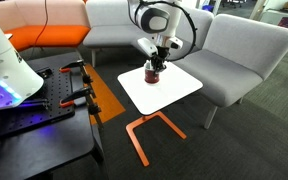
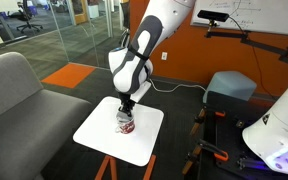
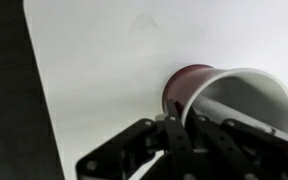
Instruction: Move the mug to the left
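White arm (image 2: 144, 45) bent steeply down over table (image 1: 182, 92), tool (image 1: 155, 62) clamped on mug (image 1: 154, 73) rim

Looks smooth and matt white over the surface (image 3: 104, 60), without grain or pattern. Shows a dull dark red outer wall on the mug (image 3: 189, 85), with a pale, smooth, plastic-like lining inside. Reads as matt black on the hand (image 3: 184, 128), hard like plastic or metal, too blurred to tell which. Gleams glossy white on the arm shell (image 2: 144, 40). Appears as grey woven cloth on the sofa (image 1: 239, 55), smoother orange upholstery on the cushion (image 1: 44, 38), orange painted metal on the legs (image 1: 136, 140), rough dark pile on the carpet (image 1: 254, 140).
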Controlling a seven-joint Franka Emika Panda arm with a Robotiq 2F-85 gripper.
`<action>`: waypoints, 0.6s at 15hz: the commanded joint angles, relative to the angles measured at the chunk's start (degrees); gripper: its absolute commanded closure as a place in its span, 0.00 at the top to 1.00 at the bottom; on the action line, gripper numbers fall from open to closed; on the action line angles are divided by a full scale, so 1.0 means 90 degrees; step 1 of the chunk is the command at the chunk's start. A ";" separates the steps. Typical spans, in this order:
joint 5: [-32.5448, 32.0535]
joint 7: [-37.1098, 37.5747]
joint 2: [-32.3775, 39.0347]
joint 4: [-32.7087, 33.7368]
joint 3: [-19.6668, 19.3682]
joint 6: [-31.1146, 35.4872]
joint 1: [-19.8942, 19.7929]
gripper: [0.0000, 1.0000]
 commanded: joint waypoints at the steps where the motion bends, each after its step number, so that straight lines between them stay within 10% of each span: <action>1: -0.0224 0.0097 -0.0566 -0.0861 -0.0041 0.0629 0.0170 0.03; 9: 0.0095 0.0006 -0.0743 -0.1794 0.0656 0.1885 -0.0135 0.03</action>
